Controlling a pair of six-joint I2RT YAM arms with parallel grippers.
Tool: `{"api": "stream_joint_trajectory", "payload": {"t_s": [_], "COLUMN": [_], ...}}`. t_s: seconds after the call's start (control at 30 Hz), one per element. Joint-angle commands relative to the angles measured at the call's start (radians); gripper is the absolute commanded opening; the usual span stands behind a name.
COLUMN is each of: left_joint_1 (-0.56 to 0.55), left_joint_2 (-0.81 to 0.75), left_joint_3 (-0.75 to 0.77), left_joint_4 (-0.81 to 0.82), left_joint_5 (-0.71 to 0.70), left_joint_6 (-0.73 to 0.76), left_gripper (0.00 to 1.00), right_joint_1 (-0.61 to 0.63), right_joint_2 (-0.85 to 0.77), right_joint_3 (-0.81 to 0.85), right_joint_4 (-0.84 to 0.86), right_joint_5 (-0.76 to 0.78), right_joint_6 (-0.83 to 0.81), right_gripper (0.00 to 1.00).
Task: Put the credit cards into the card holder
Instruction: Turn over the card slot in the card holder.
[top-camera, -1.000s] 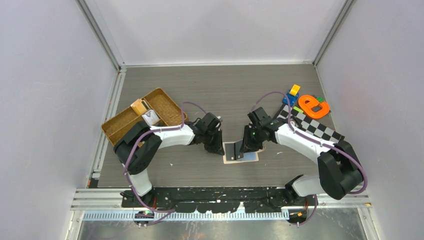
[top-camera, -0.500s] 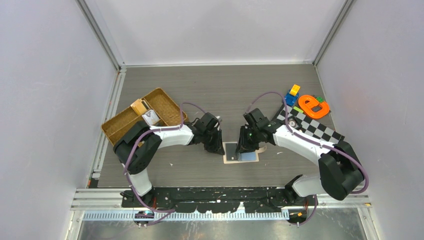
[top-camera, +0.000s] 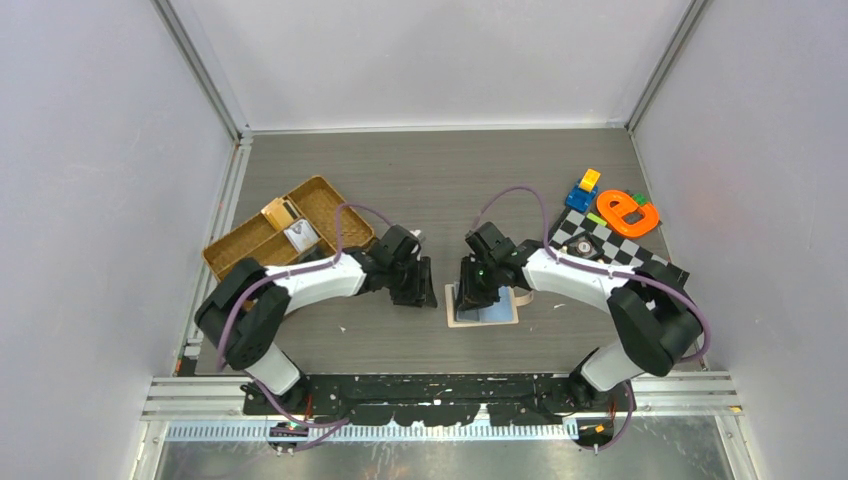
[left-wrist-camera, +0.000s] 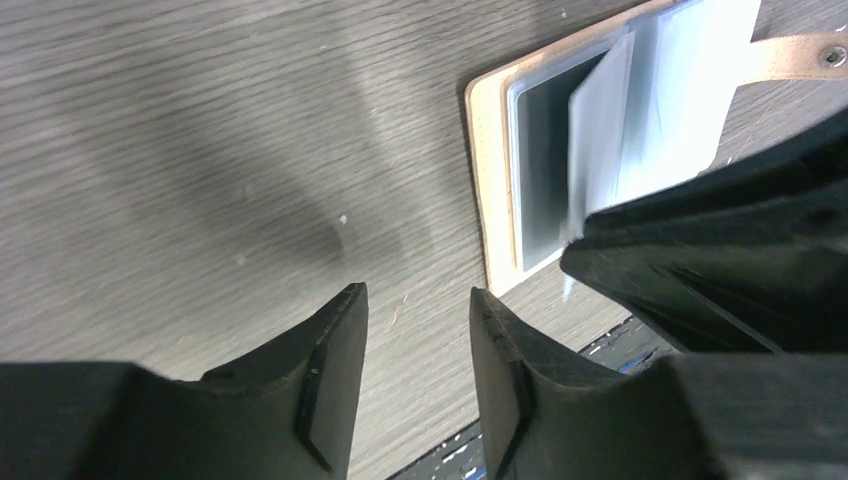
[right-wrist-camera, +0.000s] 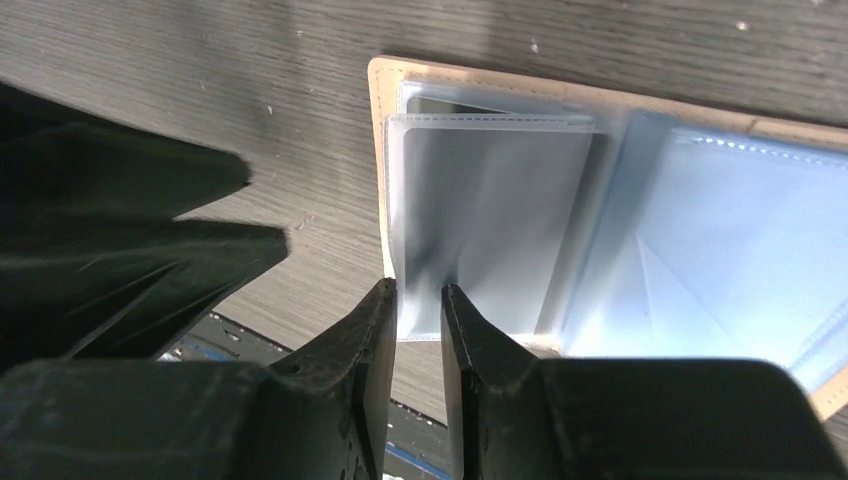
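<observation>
Card holder (top-camera: 452, 318): lies open and flat on the tabletop (top-camera: 400, 180), pockets up, between the two claws; snap tab (left-wrist-camera: 790, 55) on the side away from the left claw
Left claw (left-wrist-camera: 417, 295): jaws apart, nothing between them; hangs over bare wood just beside the holder's left edge, not touching it
Right claw (right-wrist-camera: 418, 290): over the holder's left half, jaws nearly together, at the near edge of a clear pocket leaf (right-wrist-camera: 490, 220)
Pocket leaf: raised off the holder, stitched edge farthest from the claw
Credit cards: cannot tell them from the pale blue pockets
Wicker tray (top-camera: 330, 200): far left, well apart from the holder
</observation>
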Motion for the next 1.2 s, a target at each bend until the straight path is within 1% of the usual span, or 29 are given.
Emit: {"api": "stream_joint_trajectory", "payload": {"t_s": [0.0,0.13,0.23,0.37,0.47,0.6,0.67,0.77,0.87,1.03,1.1,1.17], "left_joint_1": [0.02,0.061,0.117,0.255,0.392,0.534,0.604,0.724,0.83,0.974,1.011,1.025], "left_joint_2": [-0.13,-0.232,-0.306,-0.371,-0.396,-0.383,-0.37,-0.357,-0.353,-0.284,-0.247,-0.212], "left_joint_3": [-0.001,0.017,0.068,0.141,0.164,0.2,0.196,0.165,0.136,0.092,0.098,0.107], "left_joint_4": [-0.149,-0.262,-0.367,-0.508,-0.558,-0.625,-0.632,-0.614,-0.563,-0.501,-0.497,-0.489], "left_joint_5": [-0.084,-0.115,-0.13,-0.169,-0.156,-0.173,-0.18,-0.112,-0.045,0.111,0.158,0.168], "left_joint_6": [0.061,0.113,0.172,0.296,0.386,0.495,0.521,0.528,0.521,0.503,0.497,0.495], "left_gripper": [0.47,0.58,0.65,0.76,0.8,0.8,0.8,0.8,0.8,0.8,0.79,0.79], "right_joint_1": [0.025,0.038,0.042,0.041,0.033,0.008,-0.004,-0.031,-0.057,-0.09,-0.099,-0.108], "right_joint_2": [0.033,0.051,0.038,-0.032,-0.082,-0.126,-0.144,-0.168,-0.191,-0.219,-0.232,-0.244], "right_joint_3": [0.046,0.064,0.092,0.116,0.118,0.114,0.106,0.089,0.071,0.06,0.054,0.049], "right_joint_4": [0.051,0.045,0.013,-0.022,-0.031,-0.044,-0.047,-0.047,-0.047,-0.068,-0.07,-0.069], "right_joint_5": [0.051,0.071,0.091,0.131,0.149,0.135,0.131,0.119,0.1,0.082,0.073,0.065], "right_joint_6": [0.018,-0.002,-0.025,-0.057,-0.073,-0.091,-0.099,-0.111,-0.12,-0.136,-0.14,-0.14], "right_gripper": [0.3,0.37,0.42,0.5,0.55,0.55,0.55,0.55,0.56,0.55,0.56,0.56]}}
